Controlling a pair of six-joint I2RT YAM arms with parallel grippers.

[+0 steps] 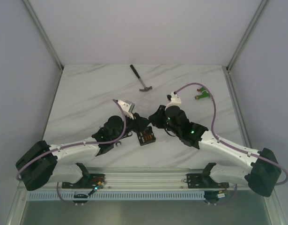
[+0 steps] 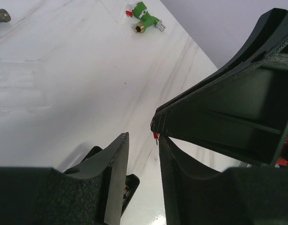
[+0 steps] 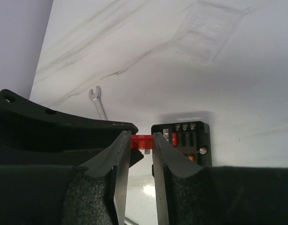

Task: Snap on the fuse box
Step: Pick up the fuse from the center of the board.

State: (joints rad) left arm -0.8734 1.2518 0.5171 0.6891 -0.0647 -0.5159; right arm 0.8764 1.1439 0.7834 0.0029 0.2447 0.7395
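The fuse box (image 3: 186, 140) is a small black square box with red and orange fuses in its slots, and it lies flat on the table (image 1: 147, 137). My right gripper (image 3: 141, 135) is shut on a small red fuse (image 3: 141, 142), held well above the table, just behind the box. My left gripper (image 2: 143, 137) stands open with nothing between its fingers, tip to tip with the right gripper (image 1: 152, 119). In the left wrist view the red fuse (image 2: 155, 136) peeks out at my right fingertip. A corner of the fuse box (image 2: 130, 183) shows under my left finger.
A hammer (image 1: 140, 78) lies at the back centre of the marble table. A green-and-red connector piece (image 1: 203, 95) sits at the back right (image 2: 144, 18). A small wrench (image 3: 98, 101) lies on the table left of the fuse box.
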